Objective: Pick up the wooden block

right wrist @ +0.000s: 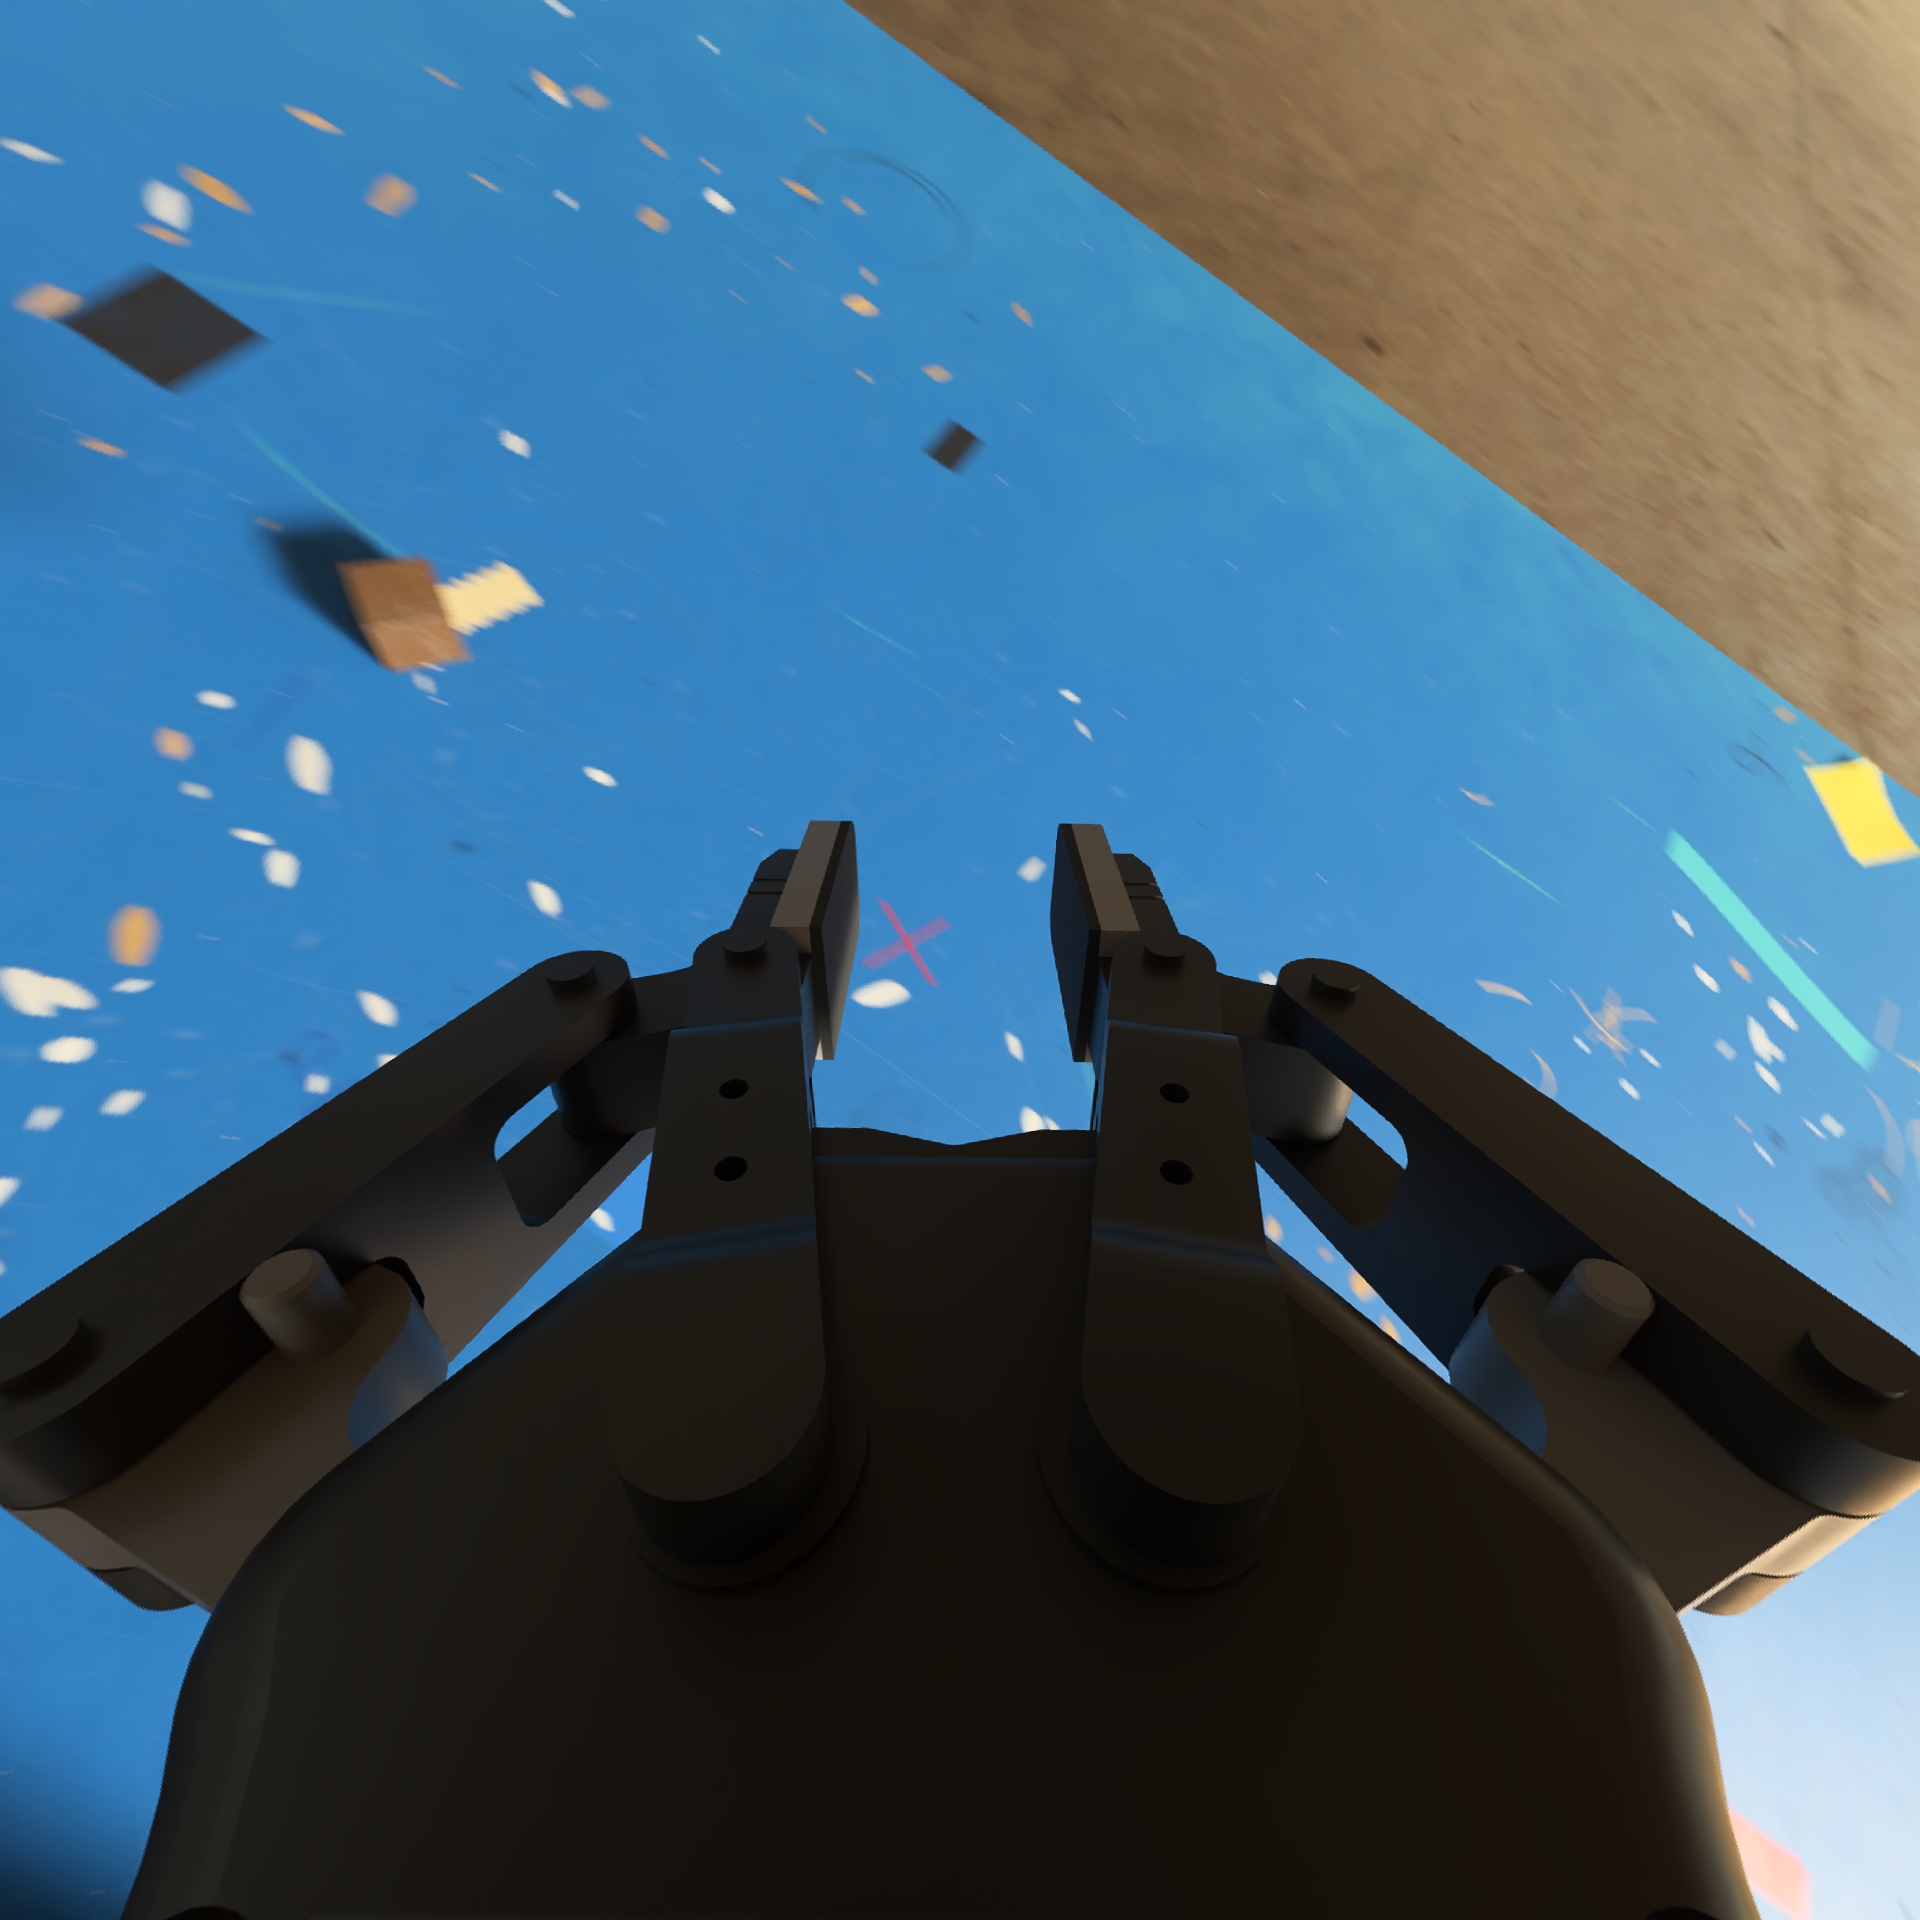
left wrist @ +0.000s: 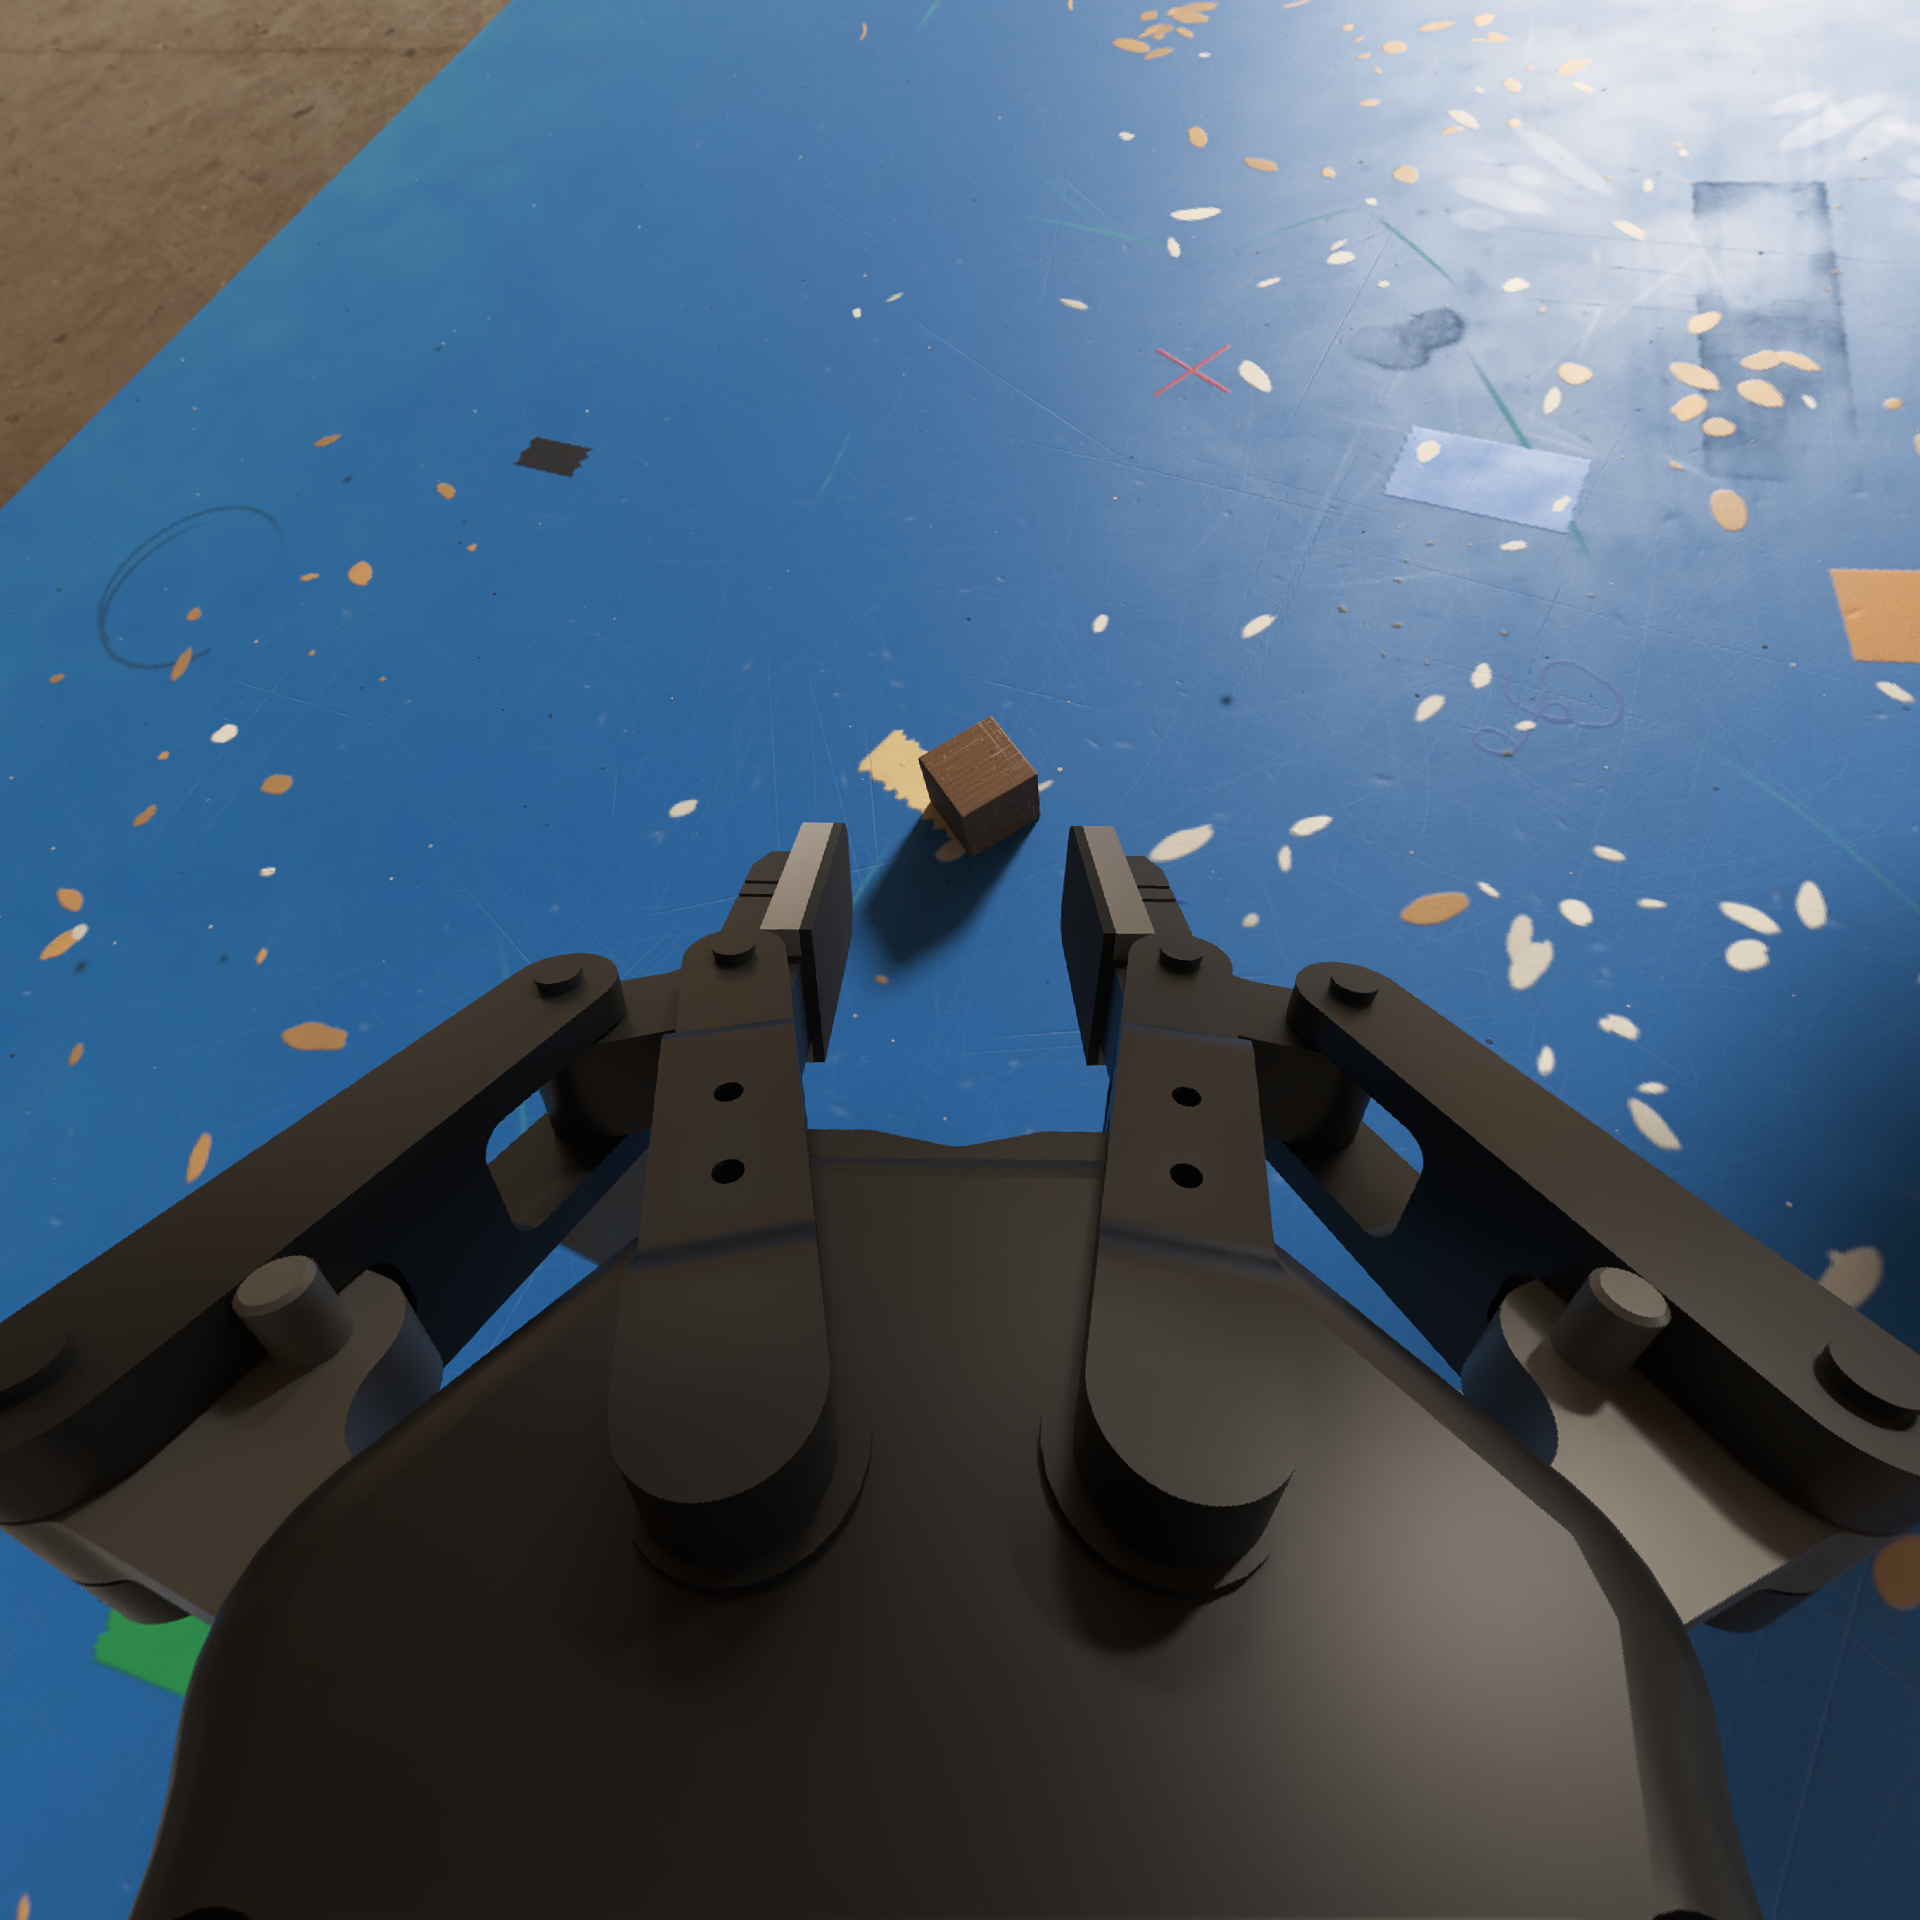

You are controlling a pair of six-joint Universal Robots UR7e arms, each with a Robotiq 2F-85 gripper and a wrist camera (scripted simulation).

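A small brown wooden block (left wrist: 979, 784) sits on the blue table (left wrist: 623, 582), partly over a pale yellow paper scrap (left wrist: 896, 769). My left gripper (left wrist: 956, 847) is open and empty, just short of the block, which lies ahead between the lines of the fingers. In the right wrist view the block (right wrist: 400, 613) shows blurred at the upper left. My right gripper (right wrist: 956, 842) is open and empty, well to the right of the block, above a pink cross mark (right wrist: 906, 943).
The blue table (right wrist: 1247, 623) is speckled with white and orange flecks and small flat patches: black (left wrist: 553, 455), pale blue (left wrist: 1486, 478), orange (left wrist: 1875, 629), yellow (right wrist: 1860, 808). The table's edge runs along a brown floor (left wrist: 156, 177), also in the right view (right wrist: 1558, 260).
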